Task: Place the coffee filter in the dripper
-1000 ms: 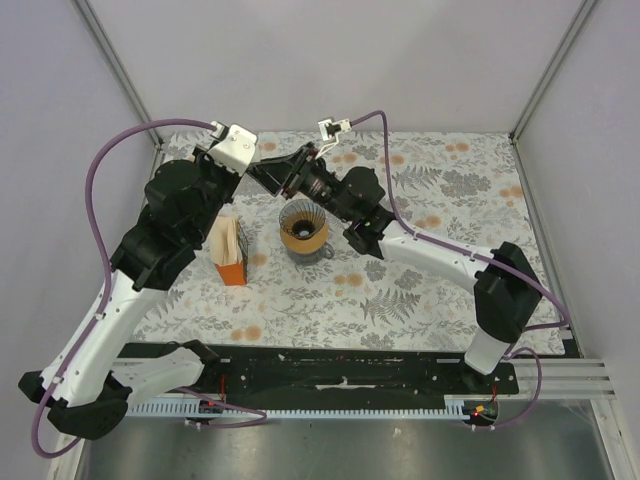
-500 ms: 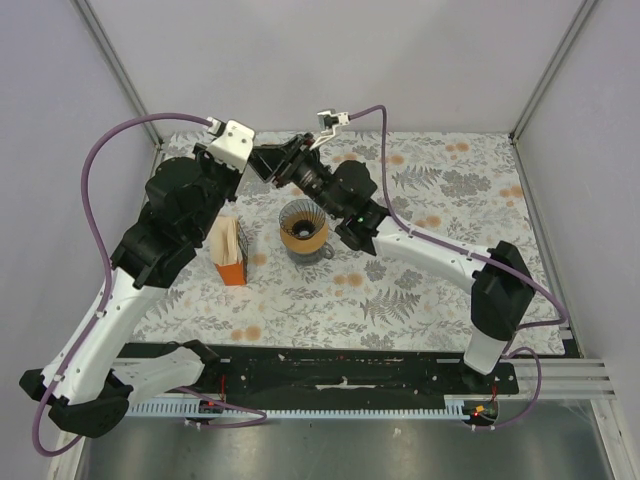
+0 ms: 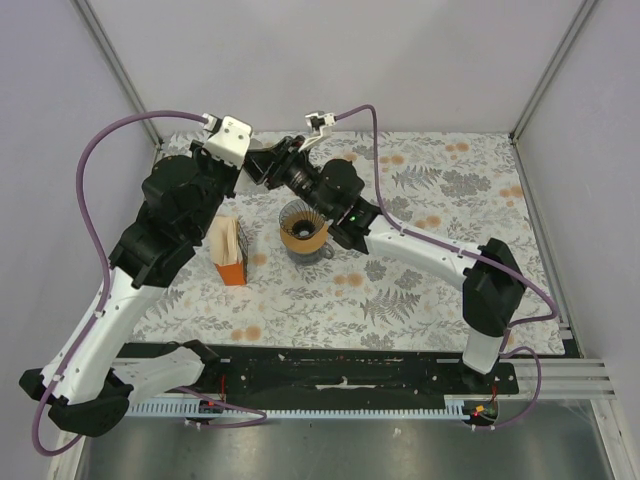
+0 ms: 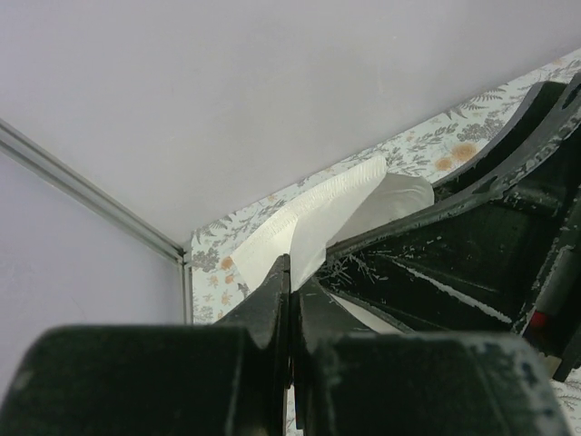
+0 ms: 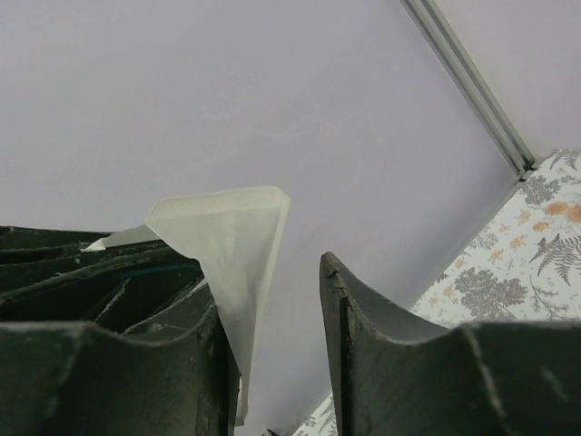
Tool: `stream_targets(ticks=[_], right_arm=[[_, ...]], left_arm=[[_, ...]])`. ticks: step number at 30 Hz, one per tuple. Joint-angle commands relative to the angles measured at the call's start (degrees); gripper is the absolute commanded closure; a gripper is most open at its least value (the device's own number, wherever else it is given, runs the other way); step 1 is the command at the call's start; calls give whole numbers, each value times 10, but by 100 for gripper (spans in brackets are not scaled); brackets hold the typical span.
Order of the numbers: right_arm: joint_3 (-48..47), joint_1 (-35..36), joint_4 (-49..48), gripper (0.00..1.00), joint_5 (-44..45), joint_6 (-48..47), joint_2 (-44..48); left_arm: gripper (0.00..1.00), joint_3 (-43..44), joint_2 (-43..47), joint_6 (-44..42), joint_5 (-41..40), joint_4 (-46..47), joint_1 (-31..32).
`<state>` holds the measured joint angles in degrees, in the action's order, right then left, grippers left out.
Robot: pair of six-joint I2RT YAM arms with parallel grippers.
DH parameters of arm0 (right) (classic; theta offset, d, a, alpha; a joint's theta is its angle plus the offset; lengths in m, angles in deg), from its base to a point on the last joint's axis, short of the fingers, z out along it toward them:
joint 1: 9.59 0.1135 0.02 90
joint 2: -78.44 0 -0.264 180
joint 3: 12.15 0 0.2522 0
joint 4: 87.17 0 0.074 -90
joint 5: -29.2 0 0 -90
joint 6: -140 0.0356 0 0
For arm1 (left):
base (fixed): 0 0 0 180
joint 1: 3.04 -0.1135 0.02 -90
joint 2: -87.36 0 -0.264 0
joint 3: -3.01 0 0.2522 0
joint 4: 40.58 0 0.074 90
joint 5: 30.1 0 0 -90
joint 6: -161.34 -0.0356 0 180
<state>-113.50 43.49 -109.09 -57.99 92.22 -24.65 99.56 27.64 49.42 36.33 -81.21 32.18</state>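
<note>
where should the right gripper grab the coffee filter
On the free edge of the coffee filter, away from the corner the left gripper pinches. It is a thin flat sheet standing between the fingers of the open right gripper, so close across its two faces.

No letter, number, brand or label can be read in any view. The orange-and-tan packet (image 3: 229, 252) standing on the bench (image 3: 450, 200) may carry print on its faces, but from the top camera it is too small to make out. The bench's covering shows only ferns and orange blossoms, no writing. The coffee filter (image 4: 309, 222) is plain white paper in both wrist views. The nearest things to signs are a small green light (image 3: 351, 216) on the right arm and a red light (image 3: 478, 408) by that arm's base, neither with legible lettering beside it.
</note>
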Motion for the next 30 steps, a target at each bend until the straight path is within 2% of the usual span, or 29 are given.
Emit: stream_targets(ticks=[1, 2, 4, 7, 9, 13, 15, 23, 26, 28, 29, 30], right_arm=[[-28, 5, 9, 64, 17, -11, -11], [-29, 5, 12, 74, 15, -12, -12], [-29, 5, 15, 87, 15, -18, -12], [-23, 5, 14, 99, 22, -25, -3], [-20, 8, 12, 100, 27, -28, 6], [-19, 19, 10, 100, 40, -41, 21], [-16, 25, 9, 100, 49, -48, 28], [-24, 44, 5, 100, 70, -83, 33], [-28, 46, 4, 100, 69, -82, 31], [-28, 48, 4, 100, 68, -92, 34], [-22, 48, 4, 100, 69, -100, 39], [-12, 48, 3, 100, 79, -108, 46]], left_arm=[[98, 22, 0, 6, -8, 29, 3], [98, 21, 0, 4, -8, 29, 3], [98, 19, 1, -6, -13, 29, 4], [98, 2, 3, -32, -24, 28, 4], [94, -16, 5, -61, -31, 28, 4], [66, -47, 7, -110, -52, 40, 9], [59, -55, 8, -131, -61, 53, 11], [46, -54, 8, -134, -61, 61, 13], [49, -58, 8, -130, -53, 49, 13], [69, -61, 7, -132, -57, 50, 14], [85, -61, 7, -135, -64, 54, 14], [92, -59, 7, -140, -73, 56, 14]])
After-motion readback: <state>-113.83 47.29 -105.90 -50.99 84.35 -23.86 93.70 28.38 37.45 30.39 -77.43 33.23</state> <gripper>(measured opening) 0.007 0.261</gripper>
